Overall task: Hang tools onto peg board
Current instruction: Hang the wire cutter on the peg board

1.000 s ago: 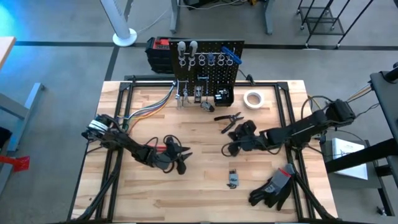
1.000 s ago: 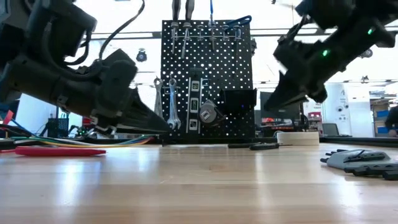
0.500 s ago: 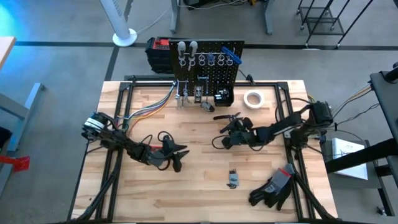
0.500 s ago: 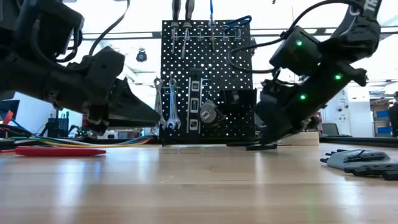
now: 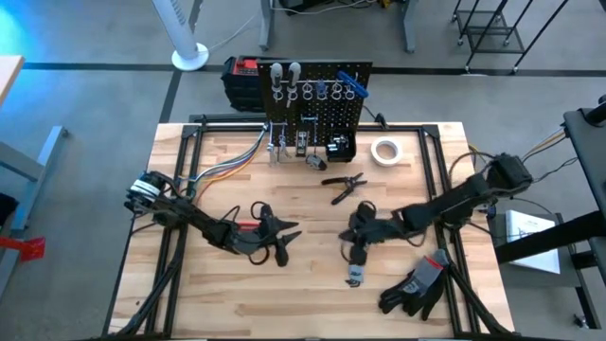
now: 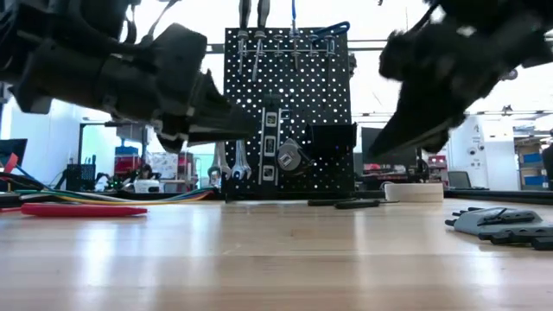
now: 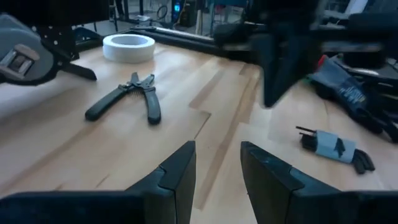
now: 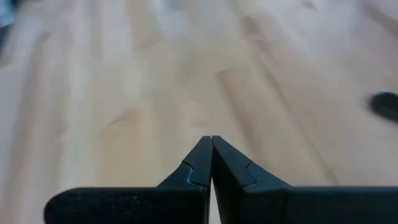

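Nearest the desk's (image 5: 189,303) front edge lie black gloves (image 5: 414,287) and, just beside them, a small grey-and-black tool (image 5: 354,275), flat on the wood. Directly behind that tool hangs the right gripper (image 5: 357,248), its fingers (image 8: 200,163) pressed together on nothing, tips pointing down at bare boards. Across the middle, the left gripper (image 5: 280,237) hovers low with fingers (image 7: 180,169) slightly apart and empty, a red-handled tool (image 5: 248,225) lying close under its arm. Farther back, black pliers (image 5: 343,184) rest with handles splayed, well apart from both grippers, and a white tape roll (image 5: 383,151) sits beyond them. At the far edge stands the peg board (image 5: 317,99), several tools already hanging from its hooks and wrenches (image 6: 229,155) low on its face. The small tool looks light and rigid; it would likely be best pinched across its grey middle. The pliers are probably heavier, with smooth handles that may pivot, so a grip near the joint seems safest.
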Available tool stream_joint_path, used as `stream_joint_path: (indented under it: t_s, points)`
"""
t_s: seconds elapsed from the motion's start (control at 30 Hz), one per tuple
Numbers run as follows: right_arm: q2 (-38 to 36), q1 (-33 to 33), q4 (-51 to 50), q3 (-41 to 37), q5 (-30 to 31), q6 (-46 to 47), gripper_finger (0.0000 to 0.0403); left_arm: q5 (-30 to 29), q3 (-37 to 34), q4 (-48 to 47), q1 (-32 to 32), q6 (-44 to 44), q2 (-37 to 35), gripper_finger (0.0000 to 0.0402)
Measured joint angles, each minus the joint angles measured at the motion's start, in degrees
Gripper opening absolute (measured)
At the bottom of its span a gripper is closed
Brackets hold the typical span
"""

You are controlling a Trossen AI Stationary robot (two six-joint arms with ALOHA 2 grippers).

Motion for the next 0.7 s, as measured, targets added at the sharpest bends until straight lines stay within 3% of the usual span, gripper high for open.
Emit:
stream_joint_path:
  t_s: [0.23,0.43,0.57,0.7]
  points:
    - [-6.3,0.0,-15.3,-0.3,16.0,-6.5,0.0006,-0.1,2.4,-5.2,0.6,-0.3,0.0,0.0116]
    - [-5.9,-7.6,-16.4,-0.4,16.6,-12.4,0.0067,-0.3,2.3,-5.7,0.9,-1.1,0.0,0.0116]
    - [-3.8,-12.6,-15.4,-0.5,24.0,-7.7,0.0111,-0.6,2.4,-5.7,1.5,-1.1,0.0,0.0116]
    - [-1.6,-16.6,-15.3,-0.6,19.9,-7.0,0.0124,-0.6,2.4,-6.5,1.5,-1.5,0.0,0.0116]
